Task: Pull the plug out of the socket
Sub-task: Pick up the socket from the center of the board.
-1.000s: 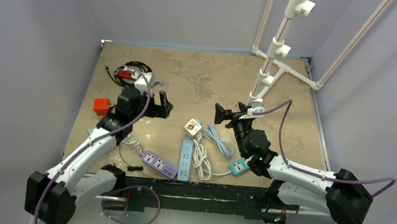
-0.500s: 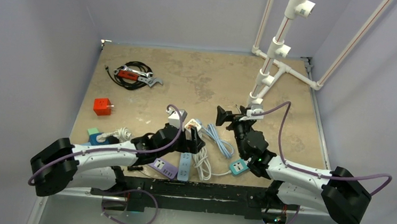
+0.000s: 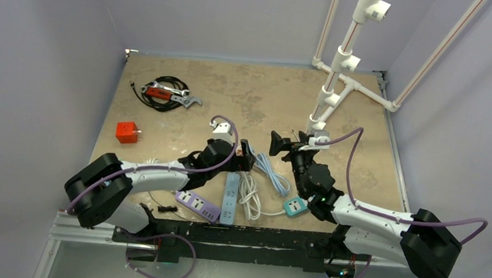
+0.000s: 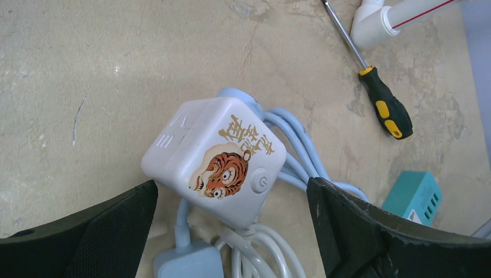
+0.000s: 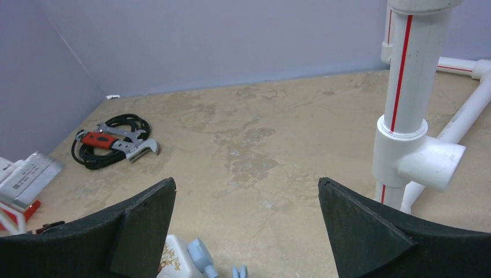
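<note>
The socket is a white cube [image 4: 214,159] with a tiger sticker, lying on the tan table. A light blue plug [image 4: 234,92] sits in its far side, with its blue cable [image 4: 301,156] looping to the right. My left gripper [image 4: 231,184] is open, with one finger on each side of the cube and not touching it. In the top view the left gripper [image 3: 243,155] covers the cube. My right gripper [image 3: 282,145] is open and empty, just right of the cube. Its wrist view shows the cube [image 5: 173,263] and the plug [image 5: 200,255] low between its fingers.
A light blue power strip [image 3: 229,197], a purple strip [image 3: 197,204], a white cable coil [image 3: 249,196] and a teal adapter [image 3: 295,207] lie near the front edge. A screwdriver [image 4: 385,107] lies beside the white pipe frame [image 3: 334,86]. A red cube [image 3: 126,132] and a wrench on black cable [image 3: 165,94] are at the left.
My left arm has swung from the back left to the centre and now straddles the tiger cube with open fingers. The right arm has barely moved.
</note>
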`<state>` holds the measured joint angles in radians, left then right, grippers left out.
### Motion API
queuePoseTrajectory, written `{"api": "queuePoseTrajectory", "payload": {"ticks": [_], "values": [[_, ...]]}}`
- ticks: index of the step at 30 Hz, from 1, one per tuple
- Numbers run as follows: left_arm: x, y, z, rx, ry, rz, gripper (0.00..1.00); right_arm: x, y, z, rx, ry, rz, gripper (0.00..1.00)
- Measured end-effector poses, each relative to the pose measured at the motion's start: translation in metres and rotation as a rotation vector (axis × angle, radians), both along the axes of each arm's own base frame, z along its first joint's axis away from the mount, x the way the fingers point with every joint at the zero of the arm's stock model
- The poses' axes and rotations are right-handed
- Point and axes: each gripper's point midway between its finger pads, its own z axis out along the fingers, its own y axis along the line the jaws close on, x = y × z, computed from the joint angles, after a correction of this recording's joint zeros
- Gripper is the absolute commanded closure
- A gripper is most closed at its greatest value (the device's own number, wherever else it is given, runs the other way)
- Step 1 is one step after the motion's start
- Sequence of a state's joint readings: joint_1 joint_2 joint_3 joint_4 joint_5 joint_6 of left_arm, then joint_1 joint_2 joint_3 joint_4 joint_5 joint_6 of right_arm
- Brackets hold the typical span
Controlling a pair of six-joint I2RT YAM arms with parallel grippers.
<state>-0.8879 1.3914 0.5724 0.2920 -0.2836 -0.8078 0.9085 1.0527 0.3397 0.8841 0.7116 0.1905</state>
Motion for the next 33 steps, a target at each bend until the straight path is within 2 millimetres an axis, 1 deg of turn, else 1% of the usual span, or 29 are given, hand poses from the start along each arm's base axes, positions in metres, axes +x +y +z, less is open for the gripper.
{"api": "queuePoseTrajectory", "payload": {"ticks": [4,9,10,12,16,18,20,22,25,27,28,30,33], "values": [[0.012,-0.005,-0.005,0.032,-0.003,-0.014,0.01,0.000,0.000,0.000,0.000,0.000,0.002,0.06],[0.029,-0.022,-0.001,0.029,-0.031,-0.061,0.01,0.000,0.001,0.000,0.001,-0.001,0.003,0.04],[0.034,-0.027,0.001,0.030,-0.041,-0.073,0.02,0.000,0.000,0.000,0.002,0.000,0.002,0.02],[0.039,-0.034,0.004,0.037,-0.057,-0.096,0.02,-0.001,-0.001,0.000,0.008,0.001,0.000,0.01],[0.044,-0.035,0.011,0.067,-0.085,-0.105,0.02,-0.003,-0.006,0.009,0.053,-0.010,-0.013,0.01],[0.041,-0.030,0.012,0.092,-0.086,-0.091,0.03,-0.004,-0.011,0.015,0.083,-0.021,-0.030,0.01],[0.033,-0.029,0.013,0.118,-0.086,-0.086,0.03,-0.006,-0.016,0.019,0.106,-0.030,-0.043,0.02],[0.022,-0.034,0.012,0.139,-0.085,-0.099,0.03,-0.008,-0.021,0.019,0.119,-0.034,-0.051,0.02],[0.000,-0.042,0.002,0.175,-0.060,-0.134,0.03,-0.009,-0.024,0.017,0.123,-0.032,-0.061,0.02],[-0.007,-0.045,-0.001,0.177,-0.052,-0.140,0.04,-0.008,-0.026,0.017,0.124,-0.030,-0.070,0.02],[-0.007,-0.045,-0.003,0.181,-0.049,-0.134,0.06,-0.008,-0.026,0.017,0.125,-0.030,-0.074,0.02],[-0.005,-0.042,-0.010,0.202,-0.043,-0.119,0.14,-0.008,-0.026,0.016,0.124,-0.029,-0.075,0.02],[-0.002,-0.035,-0.028,0.266,-0.020,-0.101,0.26,-0.008,-0.026,0.016,0.122,-0.028,-0.075,0.03]]}}
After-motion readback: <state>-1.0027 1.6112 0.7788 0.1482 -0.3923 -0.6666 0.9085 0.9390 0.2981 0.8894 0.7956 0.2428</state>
